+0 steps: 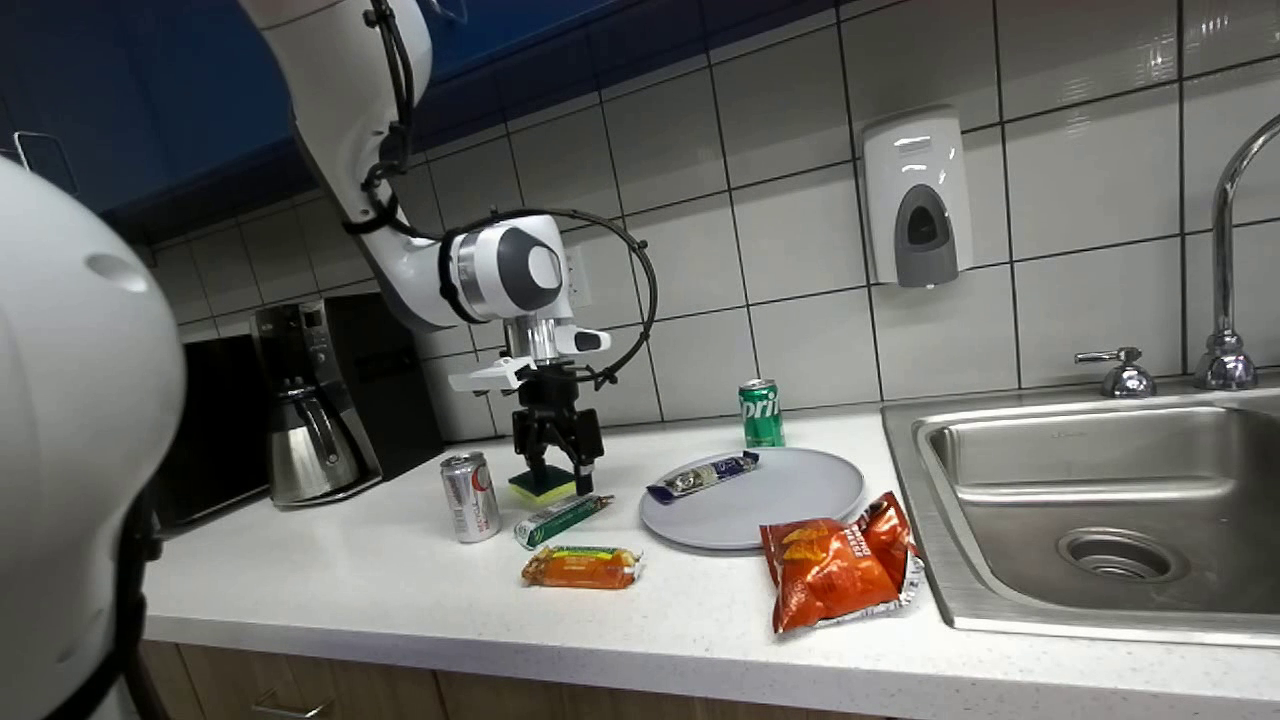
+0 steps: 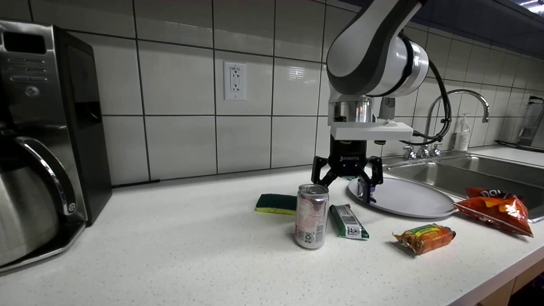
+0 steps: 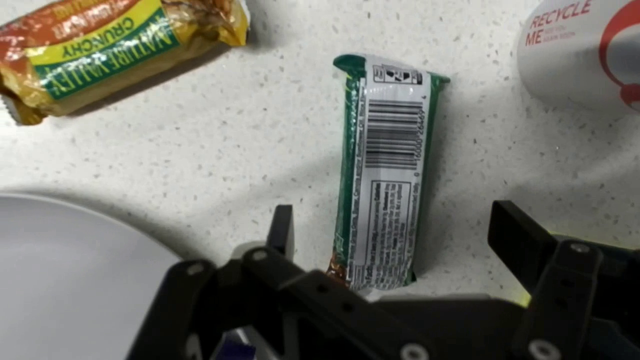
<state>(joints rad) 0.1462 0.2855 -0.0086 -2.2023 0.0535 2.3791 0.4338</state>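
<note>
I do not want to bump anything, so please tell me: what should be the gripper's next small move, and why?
Probably a slow, slight lowering of the gripper, jaws open, toward the green snack bar: in the wrist view its fingers appear on either side of the bar, with a gap at each side. Slow seems wise, because the sponge shows close to one finger.

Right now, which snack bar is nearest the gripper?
The green bar, below the open gripper; the blue bar on the plate lies farther, the orange bar too.
</note>
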